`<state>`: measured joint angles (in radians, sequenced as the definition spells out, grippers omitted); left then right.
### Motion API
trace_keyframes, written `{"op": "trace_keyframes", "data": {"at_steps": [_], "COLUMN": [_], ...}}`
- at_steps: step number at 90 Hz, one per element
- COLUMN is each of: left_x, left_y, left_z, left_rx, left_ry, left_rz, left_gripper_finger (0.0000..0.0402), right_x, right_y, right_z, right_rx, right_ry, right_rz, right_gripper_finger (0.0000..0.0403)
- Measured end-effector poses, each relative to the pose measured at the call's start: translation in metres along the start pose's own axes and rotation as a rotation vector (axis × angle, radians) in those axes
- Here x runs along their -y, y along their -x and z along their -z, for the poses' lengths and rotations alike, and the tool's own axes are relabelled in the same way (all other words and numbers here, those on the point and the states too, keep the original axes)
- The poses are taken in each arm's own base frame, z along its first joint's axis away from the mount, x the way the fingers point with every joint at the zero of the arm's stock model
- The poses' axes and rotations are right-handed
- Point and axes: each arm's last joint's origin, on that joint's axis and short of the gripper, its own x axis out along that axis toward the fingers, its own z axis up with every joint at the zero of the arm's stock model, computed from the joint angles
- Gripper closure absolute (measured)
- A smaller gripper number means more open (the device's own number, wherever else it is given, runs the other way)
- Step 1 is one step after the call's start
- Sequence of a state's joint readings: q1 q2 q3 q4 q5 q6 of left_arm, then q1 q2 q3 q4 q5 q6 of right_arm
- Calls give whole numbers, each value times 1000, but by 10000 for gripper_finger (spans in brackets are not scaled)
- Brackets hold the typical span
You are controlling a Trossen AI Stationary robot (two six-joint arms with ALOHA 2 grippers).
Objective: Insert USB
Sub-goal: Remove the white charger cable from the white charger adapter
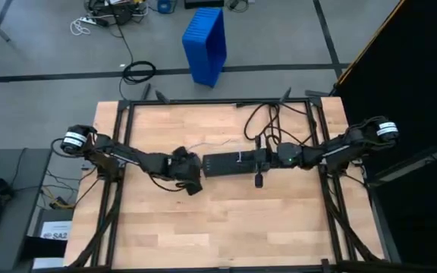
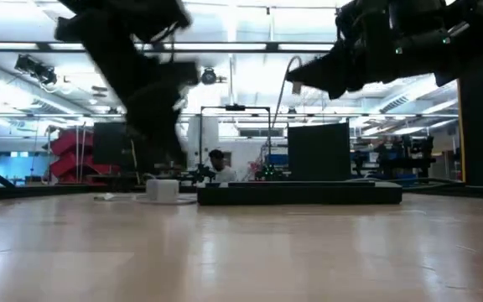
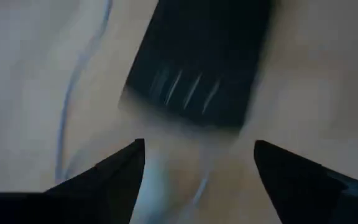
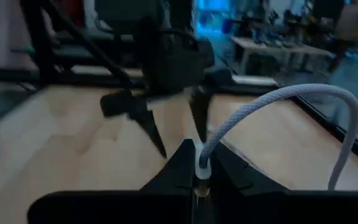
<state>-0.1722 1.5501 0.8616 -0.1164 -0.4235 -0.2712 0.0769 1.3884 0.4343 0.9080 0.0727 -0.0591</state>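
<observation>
— Two arms reach in over the counter (image 1: pixel 226 220) from opposite sides. Where do the hands sit?

— Both near the middle. The left hand (image 1: pixel 191 179) hangs just off the left end of the black power strip (image 1: pixel 230 164), which lies flat across the counter's centre. The right hand (image 1: pixel 258 161) is over the strip's right end.

— And the USB (image 4: pixel 272 106)?

— The right hand has it. In the right wrist view the two fingers are pinched together on the small white plug end, and the pale braided cable rises from between them, arches over and drops away to one side. From the low view the same cable loops up above the strip's middle.

— Is the plug in the strip yet?

— Cannot tell; the spot where plug meets strip is hidden by the fingers themselves.

— What about the left hand's fingers?

— Spread apart, holding nothing. Its own wrist view shows the two dark fingertips (image 3: pixel 114 177) wide of each other, the strip's dark end just ahead between them, and a thin pale line running across the wood beside it.

— Anything else on the counter?

— One small white block (image 2: pixel 163 190) sits in the low view just beside the strip's left end — below the left arm.
</observation>
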Motion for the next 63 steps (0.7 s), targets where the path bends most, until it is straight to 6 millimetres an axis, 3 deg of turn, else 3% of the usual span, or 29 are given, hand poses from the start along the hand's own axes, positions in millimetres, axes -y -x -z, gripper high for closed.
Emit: {"op": "trace_keyframes", "data": {"at_steps": [10, 19, 37, 51, 63], "left_x": [6, 8, 5, 11, 18], "left_y": [3, 6, 5, -8, -30], "left_z": [-25, -35, -37, -36, -29], "left_rx": [245, 341, 374, 412, 427], "left_ry": [-52, -63, -70, -249, -424], "left_rz": [76, 92, -24, -149, -251], "left_gripper_finger": [123, 124, 124, 124, 124], "right_x": [-5, -8, -9, -7, -5], "right_y": [0, 1, 1, -3, -22], "right_z": [-5, -3, 6, 11, 19], "right_rx": [52, 33, -63, -60, -48], "right_ry": [-1, 1, -12, -42, -81], "right_rz": [-57, -110, -172, -186, -220], "right_gripper_finger": [403, 403, 403, 403, 403]}}
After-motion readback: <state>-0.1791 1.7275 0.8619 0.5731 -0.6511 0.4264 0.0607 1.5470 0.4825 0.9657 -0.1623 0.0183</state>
